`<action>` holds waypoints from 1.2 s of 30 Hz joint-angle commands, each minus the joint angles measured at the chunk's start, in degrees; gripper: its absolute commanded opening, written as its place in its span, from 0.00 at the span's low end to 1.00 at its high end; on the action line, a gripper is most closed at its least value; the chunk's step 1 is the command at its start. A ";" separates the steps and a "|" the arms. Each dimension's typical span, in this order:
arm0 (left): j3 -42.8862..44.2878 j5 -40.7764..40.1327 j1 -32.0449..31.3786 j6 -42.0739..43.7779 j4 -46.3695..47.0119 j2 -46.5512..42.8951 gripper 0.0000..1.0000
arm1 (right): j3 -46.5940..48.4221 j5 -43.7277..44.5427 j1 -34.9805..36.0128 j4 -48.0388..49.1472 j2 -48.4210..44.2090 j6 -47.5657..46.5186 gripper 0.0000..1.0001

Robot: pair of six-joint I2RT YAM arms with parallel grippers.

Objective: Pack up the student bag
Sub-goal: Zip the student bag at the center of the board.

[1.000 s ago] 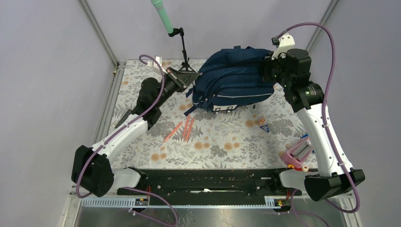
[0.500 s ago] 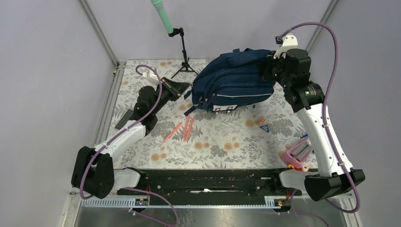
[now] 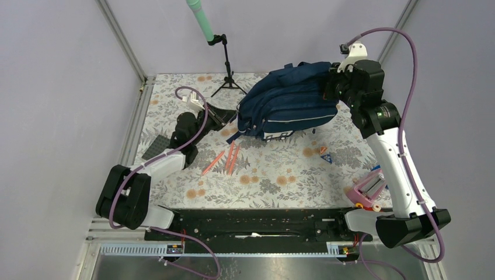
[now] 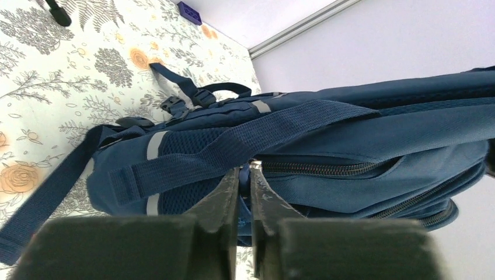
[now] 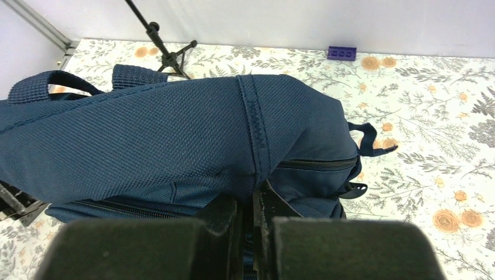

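Note:
The navy student bag [image 3: 289,104] lies on its side at the back of the table, with its right end lifted. My left gripper [image 3: 229,115] is at its left end. In the left wrist view this gripper [image 4: 250,172] is shut on a blue zipper pull at the end of a closed zipper [image 4: 327,168], below a shoulder strap [image 4: 233,140]. My right gripper [image 3: 331,87] holds the bag's right end up. In the right wrist view it [image 5: 252,196] is shut on a fold of the bag's fabric [image 5: 175,140].
Orange-red pencils [image 3: 225,158] lie on the floral cloth in front of the bag. Small orange and blue pieces [image 3: 324,154] lie at the right and a pink-grey item [image 3: 368,189] by the right arm. A flat black item [image 3: 156,146] lies at the left. A microphone stand [image 3: 226,64] is at the back.
My left gripper has drawn back and down toward the near left, staying at the bag's left end. The bag has shifted slightly. The right arm has held its place.

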 commanded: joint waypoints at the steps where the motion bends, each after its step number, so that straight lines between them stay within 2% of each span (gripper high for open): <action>1: 1.42 1.85 1.09 6.85 -7.66 -1.51 0.22 | 4.69 -4.98 -0.79 7.66 -1.16 0.07 0.00; 3: 3.74 2.16 1.09 11.48 -12.77 -5.08 0.50 | 5.32 -8.14 -0.72 7.52 -1.11 -0.40 0.00; 5: 6.44 2.11 0.89 17.41 -18.17 -9.18 0.67 | 6.11 -9.94 -0.34 7.13 -0.99 -0.98 0.00; 10: 16.65 0.27 -5.05 34.75 -30.85 -16.51 0.89 | 9.63 -13.29 0.96 5.54 0.47 -3.72 0.00; 14: 24.71 8.47 -7.26 41.00 -33.30 -14.60 0.99 | 11.62 -14.48 1.51 5.55 2.03 -4.96 0.00; 17: 32.67 13.26 -7.62 46.17 -38.63 -9.70 0.99 | 12.28 -16.51 1.54 5.53 3.04 -5.58 0.00; 19: 38.10 12.42 -8.29 51.64 -45.39 -6.67 0.99 | 12.38 -17.47 1.58 5.56 3.54 -5.81 0.00; 22: 42.35 12.06 -8.58 56.38 -47.60 -3.37 0.99 | 12.45 -18.46 1.58 5.53 4.17 -6.21 0.00; 27: 48.58 14.82 -8.86 58.99 -51.03 2.92 0.99 | 12.50 -19.53 1.58 5.47 4.48 -6.52 0.00; 32: 50.86 14.47 -10.62 59.42 -51.25 7.35 0.99 | 13.40 -20.40 2.19 5.41 5.10 -6.54 0.00; 33: 51.50 14.70 -10.92 59.56 -51.73 8.24 0.96 | 13.71 -20.19 2.46 5.47 5.42 -6.54 0.00; 34: 51.80 15.03 -11.05 59.44 -52.17 8.60 0.87 | 14.04 -19.70 2.64 5.47 5.69 -6.54 0.00; 36: 52.87 15.72 -11.11 58.91 -52.92 9.36 0.57 | 14.98 -17.90 3.04 5.42 6.48 -6.54 0.00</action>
